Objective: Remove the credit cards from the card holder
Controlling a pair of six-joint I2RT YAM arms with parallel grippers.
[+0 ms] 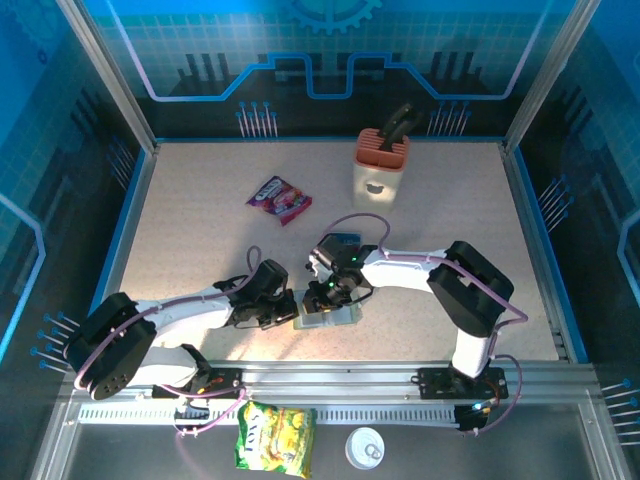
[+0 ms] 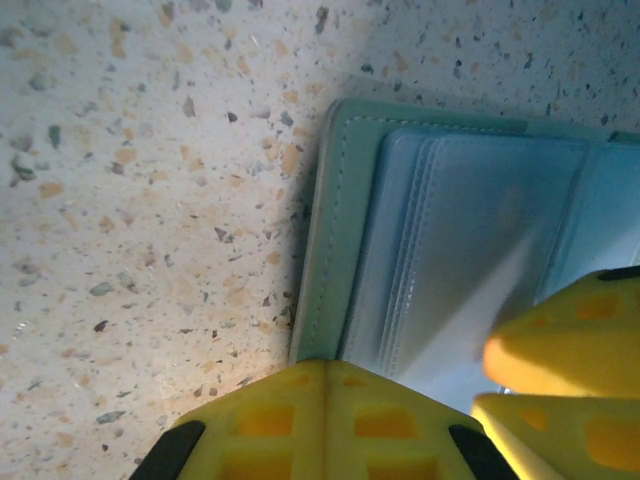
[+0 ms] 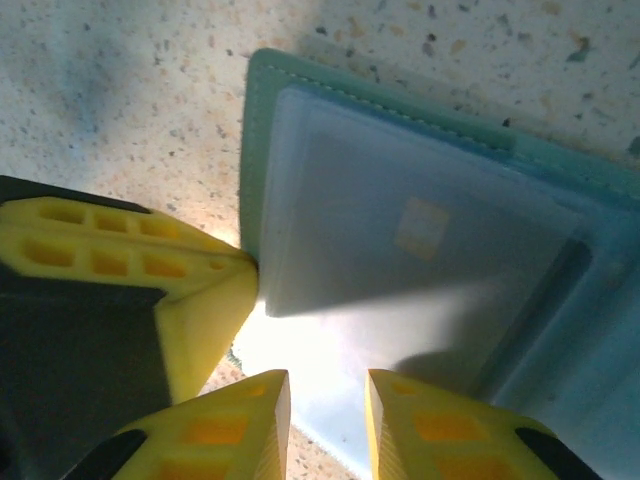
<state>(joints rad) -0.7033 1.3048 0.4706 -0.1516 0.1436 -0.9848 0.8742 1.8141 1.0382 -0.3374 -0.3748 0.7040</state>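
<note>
Found card holder [image 1: 328, 318] lying open at 6 o'clock on table [image 1: 200, 220], left gripper [image 2: 325, 425] with jaws pressed together at its 9 o'clock edge, right gripper [image 3: 328, 420] with jaws slightly spread over pocketed credit card [image 3: 400, 240]; judged card light, stiff, slick: pinch exposed edge, pin soft holder.

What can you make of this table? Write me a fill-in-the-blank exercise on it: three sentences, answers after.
1. The card holder lies ____ on the table, pale inside up.
2. The left gripper has its jaws ____.
3. In the top view, the snack packet lies ____ of the knife block.
Missing words: open; shut; left
</note>
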